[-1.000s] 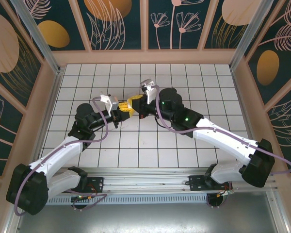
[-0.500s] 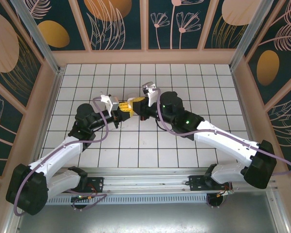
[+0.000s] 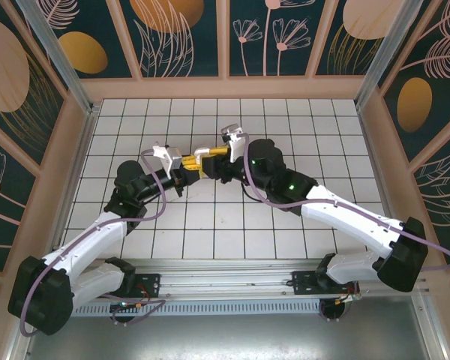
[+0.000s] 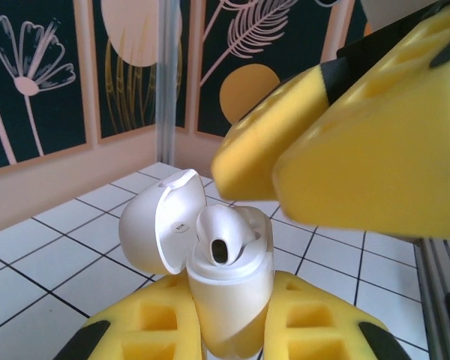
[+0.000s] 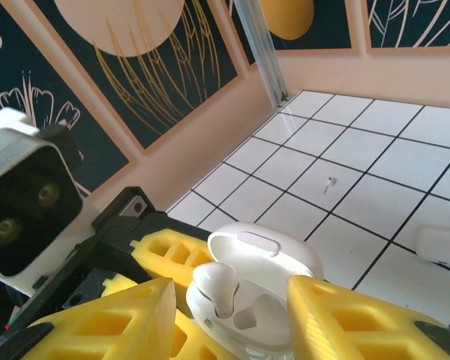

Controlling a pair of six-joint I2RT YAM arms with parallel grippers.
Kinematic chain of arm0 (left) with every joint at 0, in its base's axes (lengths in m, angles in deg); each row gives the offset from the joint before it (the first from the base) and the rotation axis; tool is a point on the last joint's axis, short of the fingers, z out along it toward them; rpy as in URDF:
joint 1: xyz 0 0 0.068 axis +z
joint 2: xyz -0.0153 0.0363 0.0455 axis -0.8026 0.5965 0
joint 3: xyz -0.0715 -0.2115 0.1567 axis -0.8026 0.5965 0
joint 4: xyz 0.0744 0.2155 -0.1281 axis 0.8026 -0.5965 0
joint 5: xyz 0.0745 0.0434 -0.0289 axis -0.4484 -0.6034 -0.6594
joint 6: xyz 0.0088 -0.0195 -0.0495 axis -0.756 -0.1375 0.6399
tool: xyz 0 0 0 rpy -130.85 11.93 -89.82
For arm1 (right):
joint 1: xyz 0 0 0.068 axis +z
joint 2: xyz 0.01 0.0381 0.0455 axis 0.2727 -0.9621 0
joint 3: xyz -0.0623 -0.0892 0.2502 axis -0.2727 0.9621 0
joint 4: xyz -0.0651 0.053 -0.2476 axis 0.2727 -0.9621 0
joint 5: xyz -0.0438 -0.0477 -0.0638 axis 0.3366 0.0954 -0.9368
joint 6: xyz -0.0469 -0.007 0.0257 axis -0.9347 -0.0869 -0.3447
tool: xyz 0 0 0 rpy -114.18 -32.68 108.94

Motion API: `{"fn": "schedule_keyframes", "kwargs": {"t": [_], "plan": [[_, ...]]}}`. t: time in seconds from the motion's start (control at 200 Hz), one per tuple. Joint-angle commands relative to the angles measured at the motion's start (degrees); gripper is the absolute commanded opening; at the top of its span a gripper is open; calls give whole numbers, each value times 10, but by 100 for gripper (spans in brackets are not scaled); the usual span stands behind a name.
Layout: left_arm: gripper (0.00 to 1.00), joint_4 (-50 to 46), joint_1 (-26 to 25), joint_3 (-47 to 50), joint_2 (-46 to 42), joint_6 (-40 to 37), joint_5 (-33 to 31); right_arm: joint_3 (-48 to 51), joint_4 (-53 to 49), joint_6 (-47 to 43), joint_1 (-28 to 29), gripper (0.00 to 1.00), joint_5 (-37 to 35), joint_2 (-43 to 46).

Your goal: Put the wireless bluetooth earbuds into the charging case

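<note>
White charging case (image 4: 229,292), lid (image 4: 154,232) swung open, sits pinched upright in the left tool (image 4: 229,337), held up off the worktop (image 5: 375,161). One earbud (image 4: 221,236) stands in a socket of the case, seemingly seated; the socket beside it looks empty. The right tool (image 5: 231,300) hovers over the case, spread wide and touching nothing. A small white piece, likely the second earbud (image 5: 441,246), lies on the worktop well apart from the case, so roughly half the job seems left.

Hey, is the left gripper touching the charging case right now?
Touching. The left wrist view shows the charging case wedged between the left gripper's yellow fingers, which press against both of its sides.
</note>
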Motion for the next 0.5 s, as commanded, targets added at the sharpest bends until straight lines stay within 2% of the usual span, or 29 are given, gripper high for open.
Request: {"fn": "schedule_keyframes", "kwargs": {"t": [0.0, 0.13, 0.25, 0.41, 0.495], "plan": [[0, 37, 14, 12, -16, 27, -24, -52, -19, 36, -16, 44, -21, 5], [0, 67, 49, 41, -25, 63, -21, -104, -59, 85, -59, 44, -25, -24], [0, 23, 66, 46, -54, 45, -65, -155, -111, 133, -99, 45, -28, -86], [0, -103, 70, 34, -105, -21, -170, -290, -201, 177, -124, 45, 23, -253], [0, -132, 70, 40, -146, -40, -198, -398, -250, 181, -123, 45, 49, -362]]}}
